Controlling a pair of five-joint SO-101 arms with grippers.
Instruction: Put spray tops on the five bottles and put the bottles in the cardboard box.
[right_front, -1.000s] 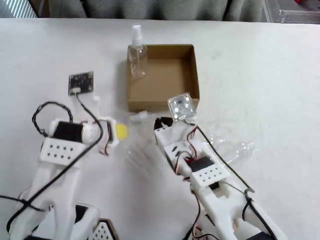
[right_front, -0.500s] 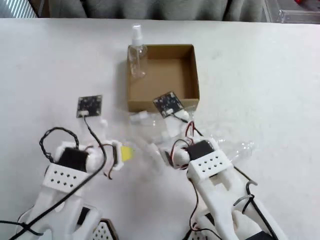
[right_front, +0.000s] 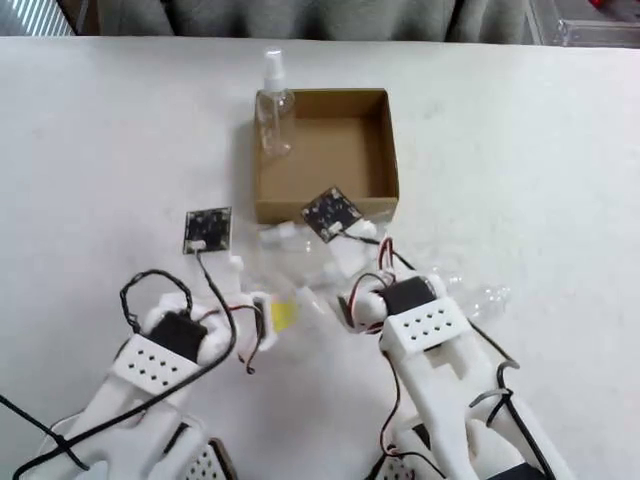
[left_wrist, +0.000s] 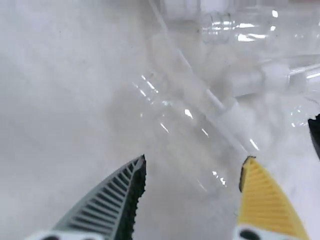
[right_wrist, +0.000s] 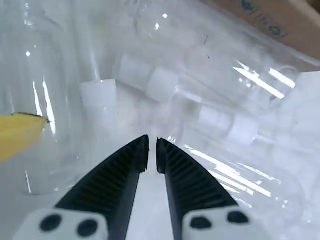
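Several clear bottles (right_front: 300, 262) lie with white spray tops (right_wrist: 100, 97) in front of the cardboard box (right_front: 378, 150). One capped bottle (right_front: 272, 98) stands upright at the box's far left corner. My left gripper (left_wrist: 195, 162) is open, its grey and yellow fingers on either side of a lying clear bottle (left_wrist: 180, 125). In the high view the left gripper (right_front: 290, 305) sits just left of the pile. My right gripper (right_wrist: 152, 145) is shut and empty, low over the spray tops; the high view puts the right gripper (right_front: 335, 265) close in front of the box.
Another clear bottle (right_front: 478, 297) lies right of the right arm. The left gripper's yellow finger (right_wrist: 20, 132) is close beside the right gripper's fingers. Open table stretches to the far left and far right of the box.
The left arm has swung right and drawn back toward the front edge, ending beside the bottle pile. The right arm has tipped down and shifted slightly left over the spray tops.
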